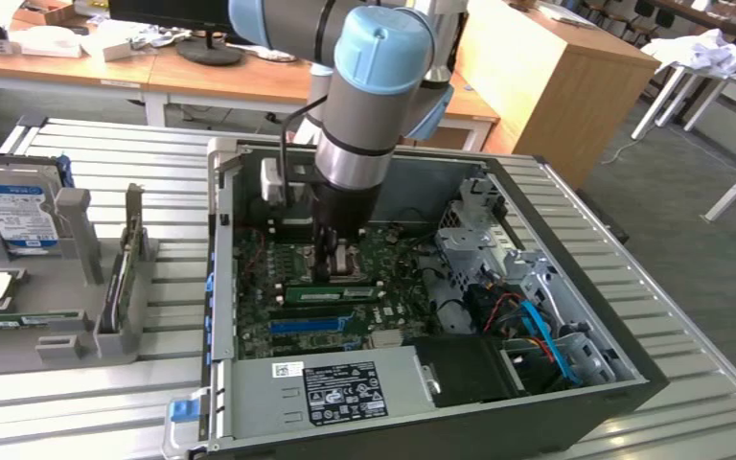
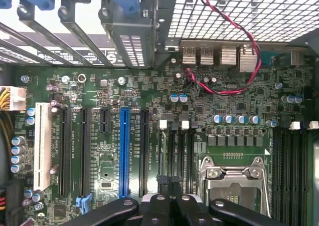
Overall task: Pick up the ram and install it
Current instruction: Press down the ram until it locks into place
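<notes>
1. Exterior view: the arm reaches into the open computer case; the gripper hangs over the motherboard, just beside the ram seated in its slot.
2. Wrist view: the gripper looks pressed together above the motherboard, near the blue slot.

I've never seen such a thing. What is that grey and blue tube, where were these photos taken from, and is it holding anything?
It is a robot arm with a gripper at its tip, reaching into an open computer case on a metal table. One picture comes from a camera off the arm, the other from a camera on its wrist, looking at the motherboard and its blue slot. Just by the gripper is the ram, a thin green stick; it is not gripped, and the gripper holds nothing. At the exterior view's left stands a hard drive.
</notes>
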Controlling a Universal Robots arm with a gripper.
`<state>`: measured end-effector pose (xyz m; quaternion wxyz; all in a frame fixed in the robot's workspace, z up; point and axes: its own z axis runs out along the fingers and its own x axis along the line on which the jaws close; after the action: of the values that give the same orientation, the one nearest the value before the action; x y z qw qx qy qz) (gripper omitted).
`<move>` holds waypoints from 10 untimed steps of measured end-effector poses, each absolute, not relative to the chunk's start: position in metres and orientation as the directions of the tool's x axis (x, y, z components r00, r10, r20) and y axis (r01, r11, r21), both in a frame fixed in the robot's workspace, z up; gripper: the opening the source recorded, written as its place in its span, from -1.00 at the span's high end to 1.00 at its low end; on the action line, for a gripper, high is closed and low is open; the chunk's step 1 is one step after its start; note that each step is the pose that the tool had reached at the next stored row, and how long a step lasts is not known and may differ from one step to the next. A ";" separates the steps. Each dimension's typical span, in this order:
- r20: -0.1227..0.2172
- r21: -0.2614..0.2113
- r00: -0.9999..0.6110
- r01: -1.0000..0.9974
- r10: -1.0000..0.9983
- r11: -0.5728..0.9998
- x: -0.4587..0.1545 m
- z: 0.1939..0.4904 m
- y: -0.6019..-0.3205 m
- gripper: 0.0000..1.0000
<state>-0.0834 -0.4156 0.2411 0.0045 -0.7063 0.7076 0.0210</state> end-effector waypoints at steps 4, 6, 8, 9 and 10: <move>-0.036 0.023 -0.002 -1.000 -0.999 0.002 -0.083 0.241 -0.418 0.79; -0.036 0.023 -0.003 -1.000 -0.999 0.002 -0.083 0.241 -0.418 0.79; -0.036 0.023 -0.002 -1.000 -0.999 0.002 -0.083 0.241 -0.418 0.79; -0.036 0.023 -0.002 -1.000 -0.999 0.002 -0.083 0.240 -0.418 0.79; -0.036 0.023 -0.002 -1.000 -0.999 0.002 -0.083 0.240 -0.418 0.79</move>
<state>-0.0834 -0.4182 0.2397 0.0045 -0.7062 0.7076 0.0210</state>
